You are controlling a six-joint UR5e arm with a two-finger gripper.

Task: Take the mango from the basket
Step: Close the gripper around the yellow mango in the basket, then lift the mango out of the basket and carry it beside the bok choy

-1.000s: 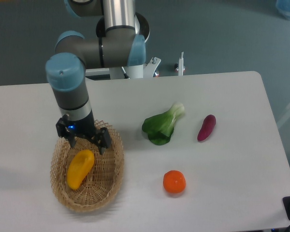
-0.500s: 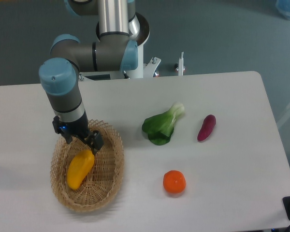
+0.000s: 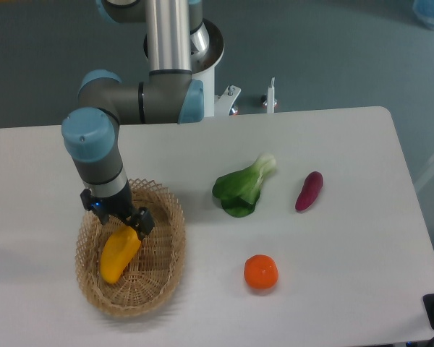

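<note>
Change: my two-finger gripper [image 3: 121,222] has dropped toward the smooth yellow-orange mango's [image 3: 118,257] 12 o'clock end.
Fingers: open above it, not yet around it.
Meaning: grasp in the tan wicker basket [image 3: 170,249] is imminent.

A yellow-orange mango [image 3: 119,254] lies in a light tan woven basket [image 3: 166,249] on a white bench [image 3: 347,289]. At three o'clock from the basket are a leafy green vegetable [image 3: 242,186], a purple oblong vegetable [image 3: 309,191] and a round orange fruit [image 3: 261,272]. The black end effector [image 3: 123,220] hangs from a grey and light blue arm [image 3: 98,148].
</note>
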